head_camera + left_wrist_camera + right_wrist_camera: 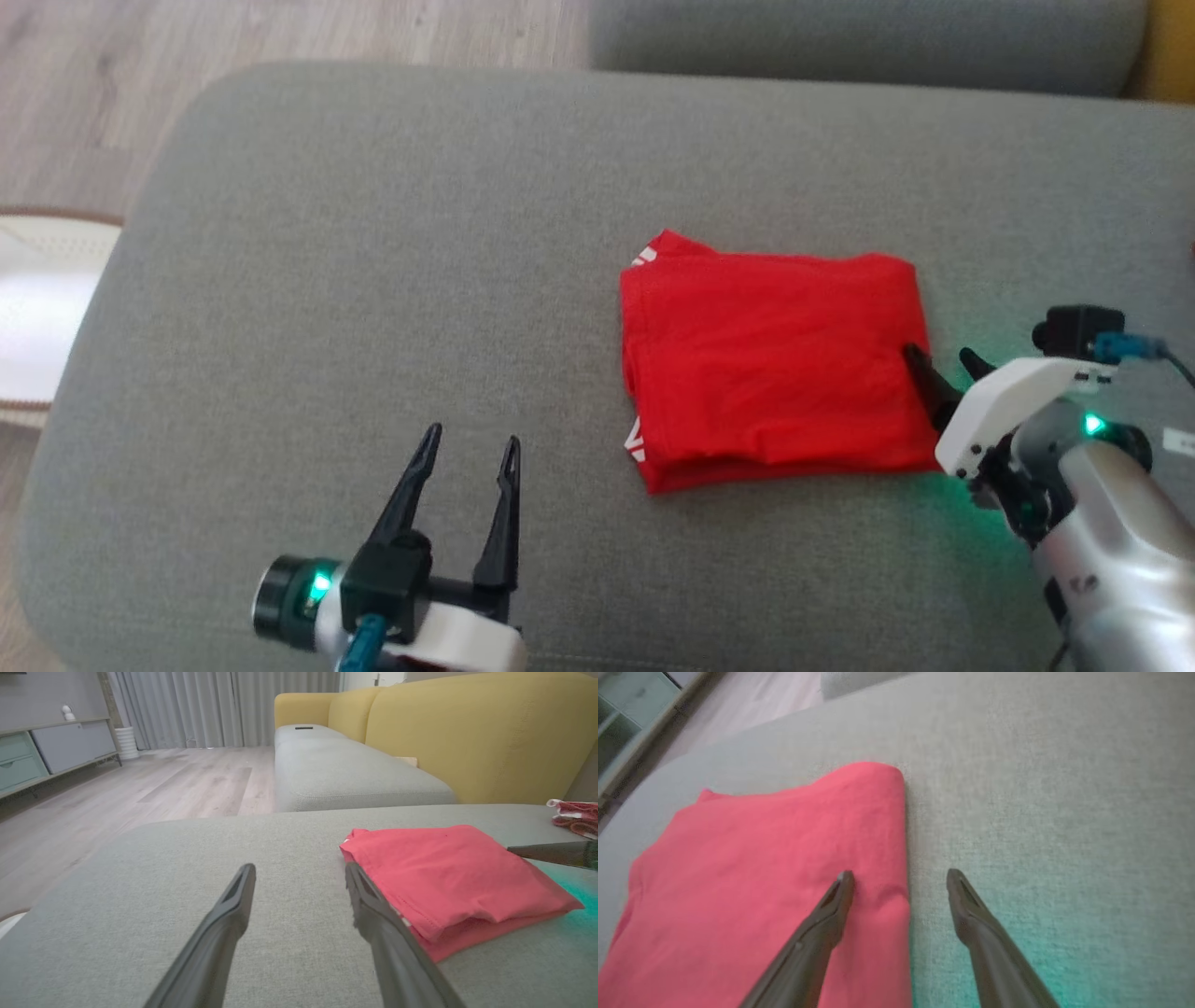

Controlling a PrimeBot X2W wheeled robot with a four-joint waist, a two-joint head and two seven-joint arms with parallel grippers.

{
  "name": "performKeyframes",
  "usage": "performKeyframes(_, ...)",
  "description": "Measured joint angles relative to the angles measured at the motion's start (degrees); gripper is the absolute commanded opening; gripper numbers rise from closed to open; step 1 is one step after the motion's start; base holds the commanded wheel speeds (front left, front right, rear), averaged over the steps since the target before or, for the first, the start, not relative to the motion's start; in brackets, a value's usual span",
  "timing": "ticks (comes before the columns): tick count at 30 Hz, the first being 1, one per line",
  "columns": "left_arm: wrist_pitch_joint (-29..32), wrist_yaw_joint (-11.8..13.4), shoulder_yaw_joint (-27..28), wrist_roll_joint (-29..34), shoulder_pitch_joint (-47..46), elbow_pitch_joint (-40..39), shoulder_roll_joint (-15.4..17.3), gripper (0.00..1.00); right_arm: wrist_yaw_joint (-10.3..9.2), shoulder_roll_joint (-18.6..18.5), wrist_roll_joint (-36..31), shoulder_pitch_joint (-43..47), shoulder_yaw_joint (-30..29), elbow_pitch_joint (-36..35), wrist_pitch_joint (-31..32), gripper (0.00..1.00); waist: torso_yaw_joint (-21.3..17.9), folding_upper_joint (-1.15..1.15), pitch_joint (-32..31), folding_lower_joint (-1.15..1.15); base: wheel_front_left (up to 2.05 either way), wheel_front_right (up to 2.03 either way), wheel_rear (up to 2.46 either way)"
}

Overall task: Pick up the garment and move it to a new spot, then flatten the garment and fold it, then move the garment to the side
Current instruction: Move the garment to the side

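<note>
A red garment (775,359) lies folded into a neat rectangle on the grey cushion (373,280), right of centre. My right gripper (941,355) is open at its right edge: one finger rests over the red cloth (761,872), the other over the bare cushion just beside it. My left gripper (471,446) stands open low on the left, empty, a little way from the garment's left edge (448,877). Its right finger (373,905) sits to the left of the fold's near corner.
The cushion drops to a wooden floor (84,84) at the left and far-left. A yellow sofa back (467,732) and a second grey seat (345,770) stand beyond. Another red-and-white cloth (574,816) lies at the far right edge.
</note>
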Motion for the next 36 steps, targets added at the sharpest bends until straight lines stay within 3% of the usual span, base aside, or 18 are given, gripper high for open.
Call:
performKeyframes(1,0.00,0.41,-0.32,-0.05,-0.59,0.05,-0.01,1.00,0.00,-0.48,0.55,-1.12,1.09,1.89,1.47,0.41,0.23,0.00,1.07,0.00,0.00,0.00,0.00)
performKeyframes(2,0.00,0.42,-0.34,-0.05,-1.03,0.08,0.00,1.00,0.00,-0.64,0.88,-1.42,1.25,2.34,1.98,0.06,0.32,0.00,1.56,0.00,0.00,0.00,0.00)
performKeyframes(3,0.00,0.58,-0.37,-0.05,-1.40,0.07,0.00,1.00,0.00,-0.83,1.40,-1.79,1.42,2.56,2.60,0.00,0.37,0.00,2.01,0.00,0.00,0.00,0.00)
performKeyframes(10,0.00,1.65,-0.32,-0.56,-2.91,-0.49,0.00,1.00,0.01,-4.12,2.13,-4.05,4.56,-0.69,1.69,0.00,-1.77,0.00,4.83,0.00,0.00,0.00,0.00)
performKeyframes(17,0.00,1.58,-1.80,-1.02,-7.93,-3.55,-0.01,1.00,0.01,-13.14,-0.90,-9.78,3.70,-7.03,0.64,0.00,-6.84,0.00,9.11,0.01,0.00,0.00,0.00)
performKeyframes(27,-0.41,0.80,-4.14,0.13,-18.18,-5.78,-0.11,1.00,0.01,-21.71,-5.81,-13.20,-7.04,-17.63,2.88,0.00,-15.52,0.00,16.72,0.01,0.00,0.00,0.00)
performKeyframes(35,-0.42,0.22,-5.11,1.35,-21.83,-5.72,-0.11,1.00,0.01,-22.69,-8.11,-15.46,-15.62,-20.61,3.24,0.00,-19.41,0.00,22.00,0.01,0.00,0.00,0.00)
performKeyframes(36,-0.41,0.01,-5.13,1.48,-22.18,-5.71,-0.11,1.00,0.01,-22.72,-8.81,-15.89,-16.48,-20.68,3.25,0.24,-19.76,0.00,22.64,0.01,0.00,0.00,0.00)
